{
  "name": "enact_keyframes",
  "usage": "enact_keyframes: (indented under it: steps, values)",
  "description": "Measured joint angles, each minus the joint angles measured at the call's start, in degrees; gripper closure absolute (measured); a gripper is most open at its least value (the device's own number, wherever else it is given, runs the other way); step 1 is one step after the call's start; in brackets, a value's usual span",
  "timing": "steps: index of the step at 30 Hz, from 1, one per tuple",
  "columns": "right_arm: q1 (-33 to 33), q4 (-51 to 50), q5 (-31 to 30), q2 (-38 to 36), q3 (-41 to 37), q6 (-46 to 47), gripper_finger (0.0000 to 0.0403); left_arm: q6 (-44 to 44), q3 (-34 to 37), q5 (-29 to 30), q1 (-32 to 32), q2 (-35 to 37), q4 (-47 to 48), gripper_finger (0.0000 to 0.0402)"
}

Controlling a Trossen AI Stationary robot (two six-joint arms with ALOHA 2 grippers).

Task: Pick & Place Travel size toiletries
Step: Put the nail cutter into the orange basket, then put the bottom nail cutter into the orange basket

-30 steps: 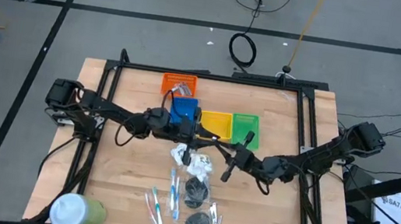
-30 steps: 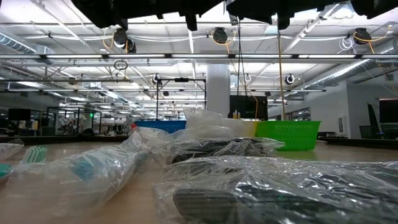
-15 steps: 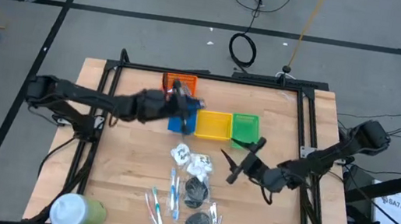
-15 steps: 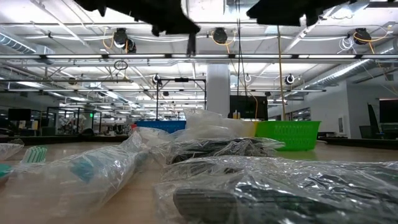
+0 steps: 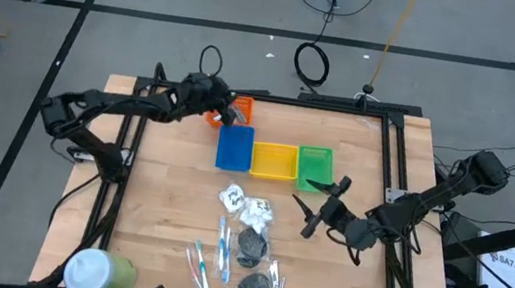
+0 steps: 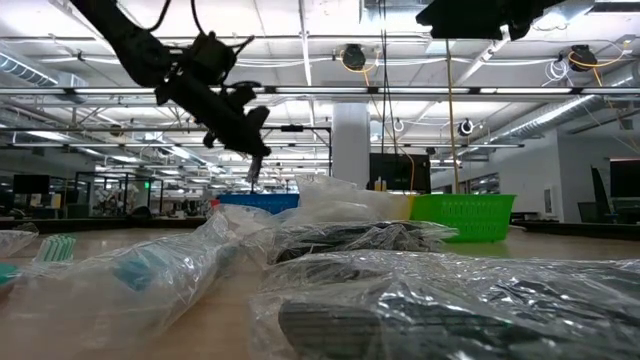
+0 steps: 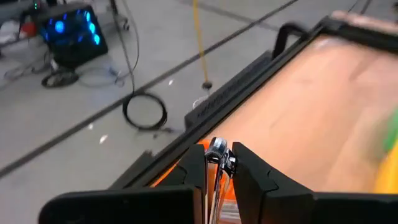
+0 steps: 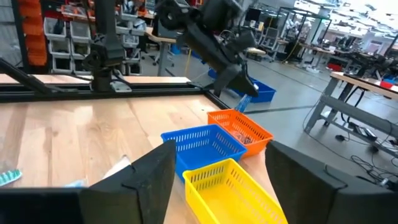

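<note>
A thin silvery stick (image 7: 217, 151), judged light, stiff and slippery, is pinched at its end between the closed left gripper (image 7: 218, 168) fingers directly above the orange tray (image 5: 238, 109), while the right gripper (image 5: 317, 207) hangs parted beside the loose packets (image 5: 243, 204).

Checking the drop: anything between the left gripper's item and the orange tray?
Nothing visible. The left gripper hangs directly over the orange tray, shut on a silvery stick. In the right wrist view only open air separates it from the tray. The right gripper, open, waits near the green tray.
</note>
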State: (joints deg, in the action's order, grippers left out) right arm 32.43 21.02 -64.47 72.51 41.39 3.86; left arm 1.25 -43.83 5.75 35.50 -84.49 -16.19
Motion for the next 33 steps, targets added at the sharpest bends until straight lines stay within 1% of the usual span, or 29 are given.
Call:
enact_keyframes:
  steps: [3,7,13,18,23,33]
  values:
    - [-0.2,-0.1,0.0,0.0,0.0,0.0,0.0173,1.0,0.0,-0.5,1.2,-1.6,0.2,0.0364]
    - [-0.2,-0.1,0.0,0.0,0.0,0.0,0.0176,1.0,0.0,-1.8,0.7,-2.9,0.0,0.0332]
    - [-0.2,-0.1,0.0,0.0,0.0,0.0,0.0177,1.0,0.0,0.6,-0.4,-3.3,-0.1,0.0293]
    - [-0.2,-0.1,0.0,0.0,0.0,0.1,0.0177,0.8,0.0,0.7,-0.7,-3.3,0.1,0.0272]
    - [-0.2,-0.3,0.2,0.0,0.0,1.4,0.0177,0.5,0.0,0.3,-0.8,-3.3,-0.3,0.0262]
    - [-0.1,-0.4,0.2,0.1,0.0,1.5,0.0177,0.5,0.0,0.2,-0.8,-3.3,-0.8,0.0261]
